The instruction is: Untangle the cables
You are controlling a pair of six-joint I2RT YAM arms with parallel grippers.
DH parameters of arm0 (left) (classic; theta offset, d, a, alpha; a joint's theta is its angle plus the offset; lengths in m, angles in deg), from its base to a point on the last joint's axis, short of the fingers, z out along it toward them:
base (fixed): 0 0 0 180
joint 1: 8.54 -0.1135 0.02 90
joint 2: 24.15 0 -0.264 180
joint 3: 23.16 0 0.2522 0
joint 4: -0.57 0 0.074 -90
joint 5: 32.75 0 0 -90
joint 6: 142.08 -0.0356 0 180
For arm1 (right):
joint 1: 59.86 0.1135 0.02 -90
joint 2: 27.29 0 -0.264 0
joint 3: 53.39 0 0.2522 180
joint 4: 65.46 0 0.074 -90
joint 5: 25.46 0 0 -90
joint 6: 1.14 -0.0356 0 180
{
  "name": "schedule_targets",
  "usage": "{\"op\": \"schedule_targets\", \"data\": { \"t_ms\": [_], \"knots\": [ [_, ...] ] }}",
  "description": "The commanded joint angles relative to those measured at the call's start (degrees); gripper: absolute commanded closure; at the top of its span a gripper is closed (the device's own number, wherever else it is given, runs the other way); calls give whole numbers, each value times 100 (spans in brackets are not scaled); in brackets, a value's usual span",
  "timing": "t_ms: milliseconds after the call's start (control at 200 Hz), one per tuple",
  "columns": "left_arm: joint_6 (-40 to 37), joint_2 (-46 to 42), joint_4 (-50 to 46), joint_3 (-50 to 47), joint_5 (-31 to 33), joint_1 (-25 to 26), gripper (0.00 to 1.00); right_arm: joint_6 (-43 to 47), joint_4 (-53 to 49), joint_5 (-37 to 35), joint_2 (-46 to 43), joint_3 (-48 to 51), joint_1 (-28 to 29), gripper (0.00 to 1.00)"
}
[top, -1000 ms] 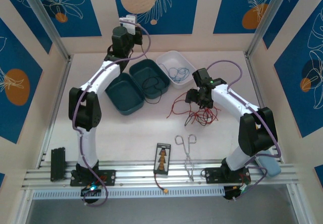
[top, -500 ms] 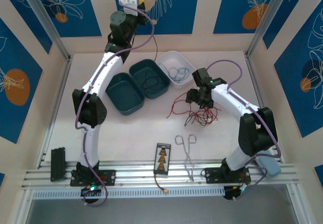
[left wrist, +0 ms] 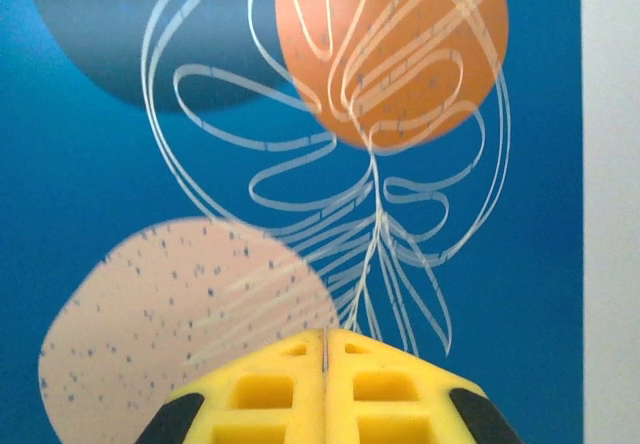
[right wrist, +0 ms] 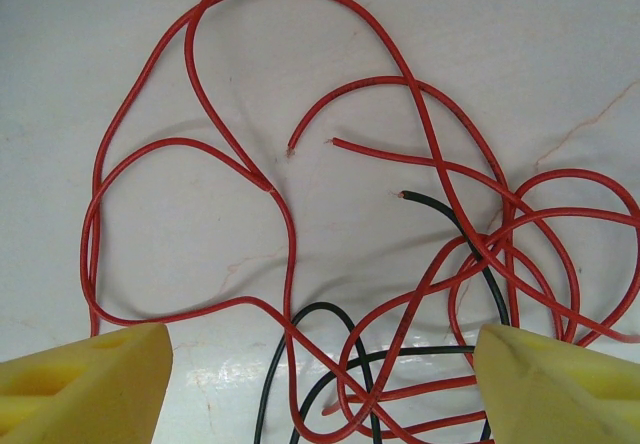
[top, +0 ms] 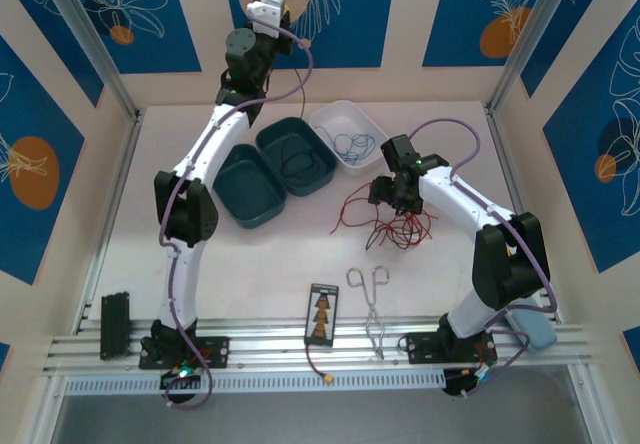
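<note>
Right hand (right wrist: 322, 362) spread wide over red, black cables (right wrist: 268, 188), gripping nothing; left hand (left wrist: 326, 344) together on a thin dark cable.

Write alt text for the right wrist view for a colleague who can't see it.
The right pincer is open above a tangle of red cables and a black cable lying in crossing loops on the pale table. Its yellow fingers frame the bottom corners, and three loose cable ends sit near the middle.

Looks like a robotics lab cell: aluminium rail (top: 300, 349) at 6 o'clock, printed panels (top: 350, 14) walling 9 through 3 o'clock.
</note>
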Motion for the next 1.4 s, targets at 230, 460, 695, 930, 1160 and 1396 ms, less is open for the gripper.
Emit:
{"op": "schedule_targets", "data": {
  "t_ms": [230,460,695,930,1160,1396],
  "knots": [
    [-307,-21,426,-831,-355,-92,100,-55,49,116,135,-129,10,22],
    [273,-547,708,-2038,-786,118,100,-51,23,118,84,-170,12,22],
    [739,-1422,783,-3632,-442,433,100,-46,58,175,-77,-118,26,22],
    [1912,-2009,-284,-4264,-191,451,100,-74,101,244,-223,0,43,22],
    [2847,-1920,-1974,-3939,-650,420,100,-82,84,290,-237,57,48,22],
    [2867,-1531,-3365,-3281,-855,365,100,-73,109,317,-216,128,47,22]
  ]
}}
